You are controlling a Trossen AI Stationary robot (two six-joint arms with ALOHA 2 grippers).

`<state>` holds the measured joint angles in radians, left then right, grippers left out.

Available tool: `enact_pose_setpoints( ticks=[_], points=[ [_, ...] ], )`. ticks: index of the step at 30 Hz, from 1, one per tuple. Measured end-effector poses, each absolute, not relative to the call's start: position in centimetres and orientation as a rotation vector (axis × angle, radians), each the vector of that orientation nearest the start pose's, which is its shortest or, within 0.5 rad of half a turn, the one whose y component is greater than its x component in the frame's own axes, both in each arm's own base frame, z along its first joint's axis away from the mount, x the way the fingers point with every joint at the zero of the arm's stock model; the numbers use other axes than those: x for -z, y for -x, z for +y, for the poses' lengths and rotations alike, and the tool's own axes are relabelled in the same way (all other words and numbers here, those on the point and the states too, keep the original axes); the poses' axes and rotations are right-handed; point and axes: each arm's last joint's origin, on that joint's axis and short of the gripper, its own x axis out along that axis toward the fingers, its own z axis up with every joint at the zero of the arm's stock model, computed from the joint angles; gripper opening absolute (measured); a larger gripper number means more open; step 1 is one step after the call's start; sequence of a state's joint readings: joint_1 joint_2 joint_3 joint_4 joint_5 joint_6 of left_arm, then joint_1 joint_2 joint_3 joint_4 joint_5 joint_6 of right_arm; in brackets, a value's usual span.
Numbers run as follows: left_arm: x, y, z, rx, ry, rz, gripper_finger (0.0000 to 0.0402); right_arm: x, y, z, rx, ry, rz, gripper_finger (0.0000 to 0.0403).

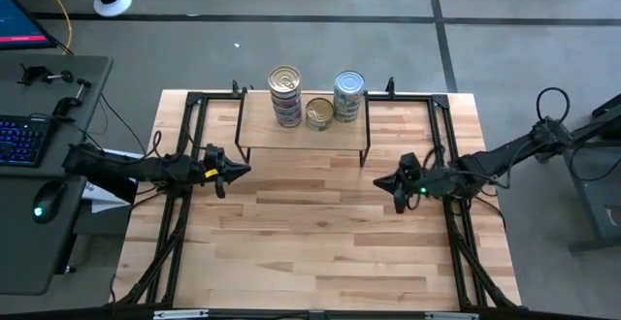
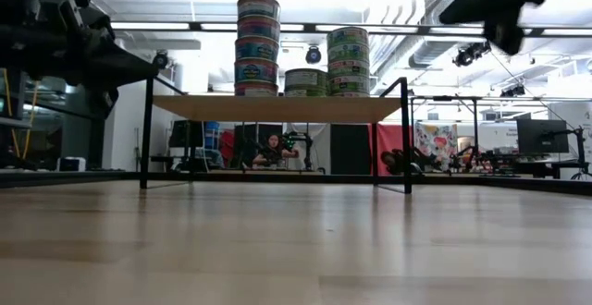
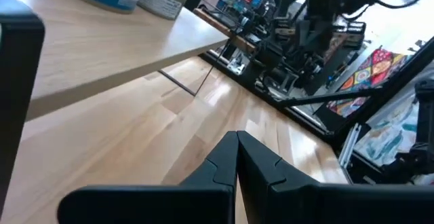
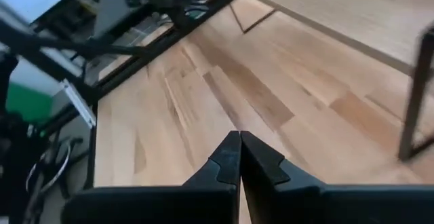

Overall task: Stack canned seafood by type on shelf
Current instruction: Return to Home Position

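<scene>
Pale butcher-block bench [image 1: 320,252] is filling your overhead view, and the shelf [image 1: 260,126] is sitting at its far edge, centred between the two arms. All the canned seafood you can see is standing on that shelf in three piles. The tallest stack [image 1: 284,92] is rising at the left, a low stack [image 1: 319,113] is sitting in the middle toward the near edge, and a mid-height stack [image 1: 349,95] is standing at the right. The three are crowding close together. Your left tool [image 1: 241,170] is hovering over the bench just near of the shelf's left legs, its fingers pressed together and pinching nothing. Your right tool [image 1: 380,178] is hovering just near of the shelf's right legs, likewise pressed together on nothing. Both tools are pointing inward toward each other, well apart.
</scene>
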<state>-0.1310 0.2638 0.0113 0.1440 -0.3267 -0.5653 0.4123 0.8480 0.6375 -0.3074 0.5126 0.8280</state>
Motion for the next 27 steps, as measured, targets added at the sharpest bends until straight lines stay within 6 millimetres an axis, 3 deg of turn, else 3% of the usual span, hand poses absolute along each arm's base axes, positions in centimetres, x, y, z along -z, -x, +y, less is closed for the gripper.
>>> enact_pose_setpoints(
  ticks=[5, 9, 12, 20, 24, 27],
  points=[
    [-15.8, -11.2, -0.6, -0.219, 0.563, 0.052, 0.0, -23.5, -17.1, 1.9, 0.175, -0.482, 0.28, 0.0],
    [-15.8, -11.2, -0.6, -0.219, 0.563, 0.052, 0.0, -21.4, -15.6, -1.9, 0.114, -0.451, 0.139, 0.0],
    [-15.8, -11.2, -0.6, -0.219, 0.563, 0.052, 0.0, -20.1, -14.2, -3.3, 0.107, -0.43, 0.067, 0.0],
    [-15.8, -11.2, -0.6, -0.217, 0.563, 0.052, 0.0, -17.1, -12.5, -2.4, 0.062, -0.514, -0.038, 0.0],
    [-15.9, -11.2, -0.6, -0.217, 0.563, 0.053, 0.0, -17.3, -12.5, -1.5, 0.05, -0.386, -0.058, 0.0],
    [-15.8, -11.2, -0.6, -0.217, 0.563, 0.053, 0.0, -17.3, -12.5, -1.6, 0.156, -0.269, -0.07, 0.0]
  ],
)
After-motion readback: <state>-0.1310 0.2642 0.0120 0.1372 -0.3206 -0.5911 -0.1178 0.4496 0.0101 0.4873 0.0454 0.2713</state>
